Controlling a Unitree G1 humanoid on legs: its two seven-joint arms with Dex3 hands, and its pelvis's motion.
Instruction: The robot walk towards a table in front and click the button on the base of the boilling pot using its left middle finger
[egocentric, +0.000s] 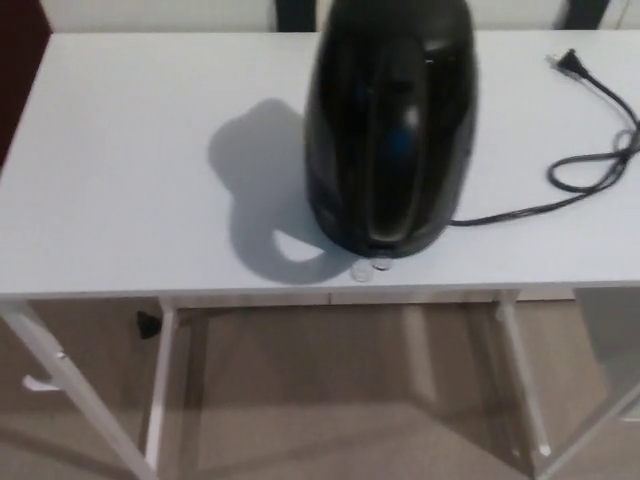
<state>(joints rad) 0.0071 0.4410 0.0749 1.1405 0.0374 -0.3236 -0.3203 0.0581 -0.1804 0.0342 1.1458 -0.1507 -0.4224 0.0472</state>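
One black boiling pot (390, 125) on white table (120, 200), no readable writing, cord (590, 150) trailing, hands unseen.

Boiling pot (390, 125) looks like glossy black plastic, smooth, with blurred reflections and a bluish glint on its front; the small buttons (371, 268) at its base look clear or silvery and shiny, material hard to tell. Table (120, 170) top is smooth matt white, laminate-like, on white painted legs (163, 380) that look like metal. Cord (590, 150) is matt black rubbery plastic; floor (330, 400) is beige with a dull, slightly textured finish.
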